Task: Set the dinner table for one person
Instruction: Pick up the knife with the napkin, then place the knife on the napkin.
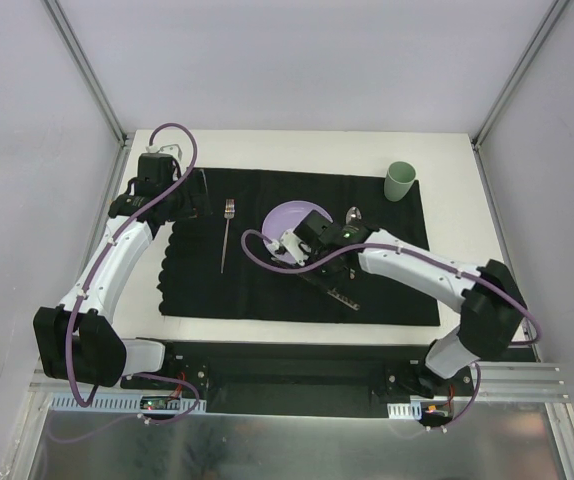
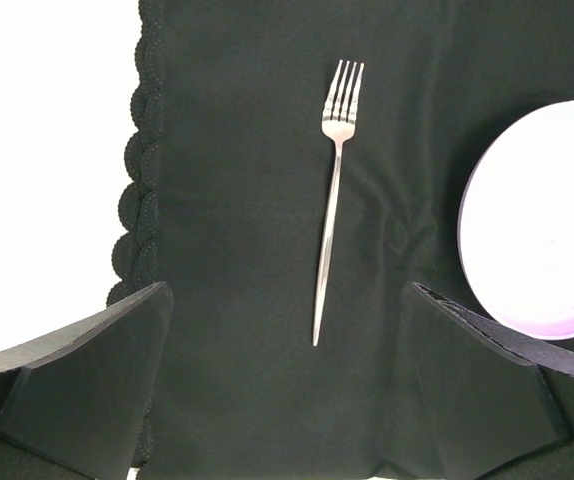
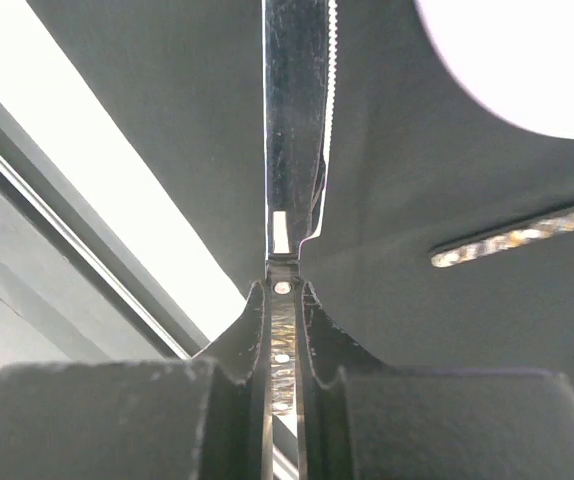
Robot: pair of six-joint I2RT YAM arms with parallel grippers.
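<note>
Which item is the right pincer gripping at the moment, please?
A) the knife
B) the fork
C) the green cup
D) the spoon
A: the right pincer is shut on the knife, whose serrated blade juts out between its fingers, while the fork lies free on the black mat.

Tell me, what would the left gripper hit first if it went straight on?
Probably the fork on the black mat, centred ahead of the open left gripper; depth is unclear, so the mat might come first.
</note>
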